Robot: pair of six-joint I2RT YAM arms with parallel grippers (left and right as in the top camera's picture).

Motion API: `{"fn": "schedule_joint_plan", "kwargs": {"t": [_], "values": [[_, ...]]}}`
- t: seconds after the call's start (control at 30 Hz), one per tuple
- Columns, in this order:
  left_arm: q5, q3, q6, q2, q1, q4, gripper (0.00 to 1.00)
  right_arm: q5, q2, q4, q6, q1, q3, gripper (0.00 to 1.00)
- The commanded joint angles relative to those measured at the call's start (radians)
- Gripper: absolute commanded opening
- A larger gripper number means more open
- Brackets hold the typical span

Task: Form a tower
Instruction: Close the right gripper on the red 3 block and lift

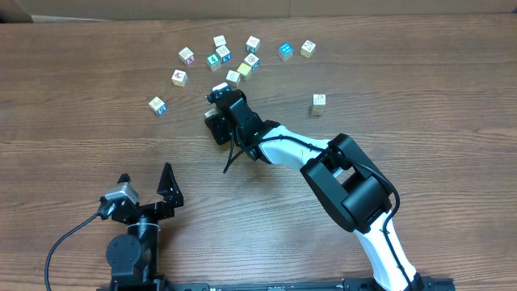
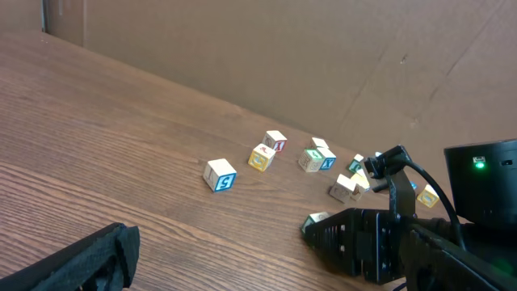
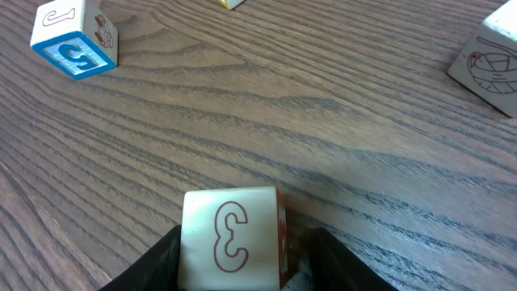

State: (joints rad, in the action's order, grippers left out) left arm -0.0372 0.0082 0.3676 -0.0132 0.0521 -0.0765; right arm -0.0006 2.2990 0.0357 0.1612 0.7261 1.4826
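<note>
Brown wood-grain table [image 1: 81, 121] fills every view, with a cardboard wall [image 2: 266, 65] rising behind it. Low over the boards, the right gripper [image 1: 212, 113] has a pale cube [image 3: 230, 238] printed with a red-outlined 3 standing on the table between its fingers [image 3: 157, 263]. One finger lies against the cube's side and the other is lost in shadow, so I cannot tell whether the jaws are clamped on it or only flank it. Ahead of the fingertips and to their left sits a blue 5 cube [image 3: 74, 40], well apart. Ahead to the right is a line-drawing cube [image 3: 489, 61]. Farther off to that gripper's right spreads a loose cluster of cubes [image 1: 234, 58], a yellowish cube [image 1: 245, 69] among them, just beside its neighbours. The tower I cannot make out, as these cubes seem to lie singly on the wood. A lone cube [image 1: 319, 103] sits back beside the right arm. The left gripper [image 1: 147, 184] rests well short of all this, its jaws spread wide.
</note>
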Motion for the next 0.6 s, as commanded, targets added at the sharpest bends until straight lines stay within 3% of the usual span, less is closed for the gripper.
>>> {"fn": "schedule_joint_plan", "kwargs": {"t": [0.0, 0.2, 0.57], "values": [[0.005, -0.003, 0.006, 0.008, -0.003, 0.002, 1.00, 0.008, -0.042, -0.003, -0.006, -0.010, 0.004, 0.42], [0.005, -0.003, 0.006, 0.008, -0.003, 0.002, 0.99, 0.093, -0.077, -0.039, -0.013, -0.010, 0.004, 0.26], [0.005, -0.003, 0.006, 0.008, -0.003, 0.002, 1.00, 0.299, -0.208, -0.285, -0.013, -0.015, 0.004, 0.20]]}}
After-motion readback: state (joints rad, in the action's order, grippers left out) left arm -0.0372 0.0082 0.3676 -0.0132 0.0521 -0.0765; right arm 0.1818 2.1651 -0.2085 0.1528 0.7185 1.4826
